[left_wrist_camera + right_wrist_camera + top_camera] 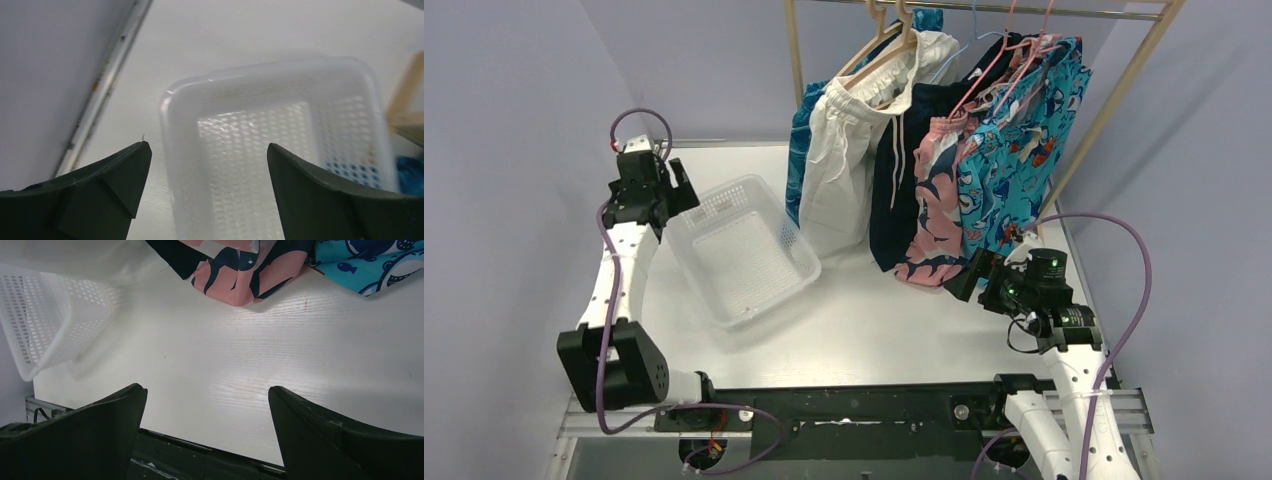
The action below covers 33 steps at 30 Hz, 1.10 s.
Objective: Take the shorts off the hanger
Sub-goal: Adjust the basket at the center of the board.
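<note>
On the rail (984,8) at 12 o'clock: five shorts (924,190), all hung, none removed. Left claw (207,150), right claw (207,390): released, nothing grasped.

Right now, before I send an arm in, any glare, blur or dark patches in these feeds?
Top external: evenly lit and sharp, shadows soft around the basket. Left wrist: basket blurred by motion, mesh washing out toward the rim; fingers nearly black. Right wrist: bright glare patch on the table, floral shorts in focus at the top edge.
</note>
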Tool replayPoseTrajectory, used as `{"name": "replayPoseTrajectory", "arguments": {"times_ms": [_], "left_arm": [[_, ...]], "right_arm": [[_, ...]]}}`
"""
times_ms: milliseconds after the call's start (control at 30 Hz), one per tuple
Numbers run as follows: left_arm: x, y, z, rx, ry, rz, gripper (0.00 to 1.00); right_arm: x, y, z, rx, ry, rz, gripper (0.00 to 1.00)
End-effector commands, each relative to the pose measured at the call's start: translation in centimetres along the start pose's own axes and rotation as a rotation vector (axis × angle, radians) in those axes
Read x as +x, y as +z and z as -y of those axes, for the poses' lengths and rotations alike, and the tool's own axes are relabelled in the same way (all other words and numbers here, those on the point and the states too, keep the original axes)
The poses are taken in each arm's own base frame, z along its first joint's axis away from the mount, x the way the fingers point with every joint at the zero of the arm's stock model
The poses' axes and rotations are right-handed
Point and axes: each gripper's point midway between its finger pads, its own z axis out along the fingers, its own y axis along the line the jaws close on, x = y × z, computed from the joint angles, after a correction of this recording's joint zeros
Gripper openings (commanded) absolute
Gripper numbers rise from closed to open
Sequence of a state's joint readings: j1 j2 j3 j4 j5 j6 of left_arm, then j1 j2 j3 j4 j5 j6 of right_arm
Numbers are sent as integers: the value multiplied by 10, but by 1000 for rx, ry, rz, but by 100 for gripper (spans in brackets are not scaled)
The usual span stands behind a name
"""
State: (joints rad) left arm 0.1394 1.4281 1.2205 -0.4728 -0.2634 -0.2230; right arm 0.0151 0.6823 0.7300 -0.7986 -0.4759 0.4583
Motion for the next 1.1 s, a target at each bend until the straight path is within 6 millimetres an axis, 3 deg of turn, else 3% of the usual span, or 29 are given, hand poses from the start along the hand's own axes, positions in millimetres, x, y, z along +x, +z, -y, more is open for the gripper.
{"name": "replayPoseTrajectory", "arguments": {"times_ms": [0, 100, 200, 267, 367, 467, 600, 733, 833, 933, 1067], "left_arm": [[-7, -81, 84, 522, -85, -3, 87], [27, -108, 116, 623, -169, -85, 87], [72, -119, 142, 674, -227, -220, 87], [105, -121, 149, 660, -249, -326, 87], [151, -109, 131, 527, -280, -438, 87], [170, -89, 90, 319, -344, -455, 89], [165, -61, 23, 155, -458, -424, 93], [138, -39, -28, 70, -501, -392, 93], [104, -33, -22, 150, -457, -374, 92], [81, -39, 3, 284, -446, -389, 92], [76, -56, 44, 370, -343, -348, 92]], "right_arm": [[-10, 3, -8, -42, -27, 39, 98], [-12, 4, -6, -25, -20, 42, 98], [-12, 6, 0, 3, -14, 46, 98], [-10, 8, 2, 11, -7, 38, 98], [-7, 8, 5, 25, -5, 30, 98], [-8, 6, 7, 37, 0, 38, 98], [-8, 5, 9, 50, 3, 43, 98], [-9, 4, 9, 55, 3, 45, 98], [-9, 4, 9, 56, 3, 48, 98], [-8, 4, 9, 57, 5, 47, 98], [-9, 4, 10, 60, 7, 49, 98]]}}
